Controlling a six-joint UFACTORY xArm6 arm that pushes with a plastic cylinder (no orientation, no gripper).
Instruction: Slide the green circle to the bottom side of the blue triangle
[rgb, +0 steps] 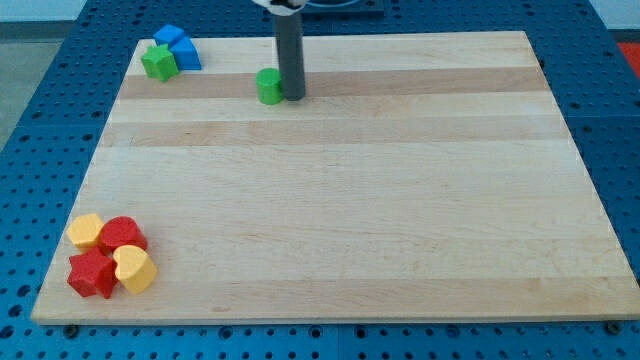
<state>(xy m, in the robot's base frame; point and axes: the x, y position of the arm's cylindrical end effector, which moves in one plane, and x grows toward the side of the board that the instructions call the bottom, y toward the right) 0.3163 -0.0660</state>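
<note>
The green circle (268, 86) is a small green cylinder on the wooden board near the view's top, left of centre. My tip (292, 97) stands right against its right side, touching or nearly touching. The blue triangle (171, 38) sits at the board's top-left corner, pressed against a blue block (186, 54) just to its upper left. A green star-like block (158, 62) lies at the lower left of this blue pair. The green circle is well to the right of that cluster.
At the board's bottom-left corner sit a yellow block (86, 231), a red round block (122, 235), a red star (91, 273) and a yellow heart (134, 268), packed together. The board (400, 200) rests on a blue perforated table.
</note>
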